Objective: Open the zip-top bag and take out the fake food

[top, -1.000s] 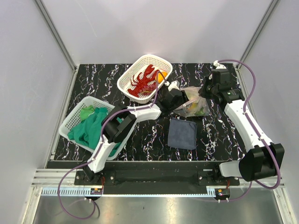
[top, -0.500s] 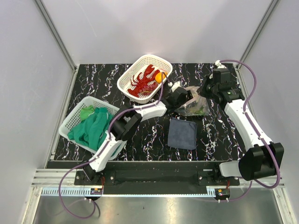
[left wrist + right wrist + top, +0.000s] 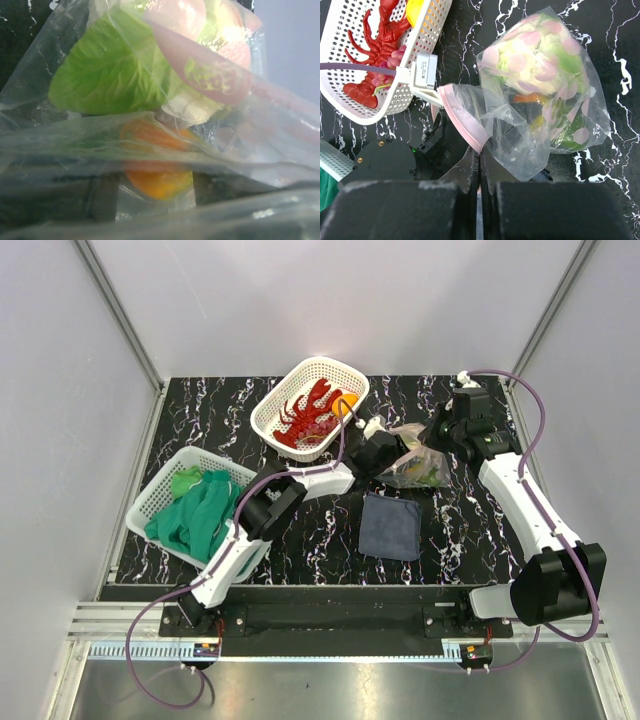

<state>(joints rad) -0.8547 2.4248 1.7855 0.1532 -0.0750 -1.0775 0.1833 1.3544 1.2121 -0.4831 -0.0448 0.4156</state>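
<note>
Looking down on the black marbled table (image 3: 330, 540), both arms are working its far right quarter. The left arm (image 3: 300, 483) stretches diagonally from the near edge toward the middle, while the right arm (image 3: 520, 490) runs up along the right edge. One white basket (image 3: 160, 485) sits by the left edge, stuffed with a green cloth (image 3: 195, 515). A second white basket (image 3: 268, 415) sits at the far edge, left of centre, carrying the red lobster (image 3: 310, 412) with an orange fruit (image 3: 347, 402) beside it. A dark blue-grey cloth (image 3: 390, 525) lies folded flat, just nearer the near edge than the bag. And there's the zip-top bag (image 3: 545, 100), crinkled and clear, resting toward the far right of the table between the two grippers, its pink zip strip (image 3: 462, 120) curling at the mouth on the left arm's side. Fake food (image 3: 540, 65) bulges inside it, a pale cream-green piece under the bag's pink dots, plus a green leaf (image 3: 110, 70) and an orange piece (image 3: 157, 175) seen close through the plastic. The right gripper (image 3: 479, 172) has its fingers pressed tight together, pinching the bag's plastic right at the end of the zip strip. The left gripper (image 3: 388, 450) is nosed into the bag's mouth. Its fingers are only dark blurs behind the film, and though they stand about half open, I cannot tell whether they hold anything.
</note>
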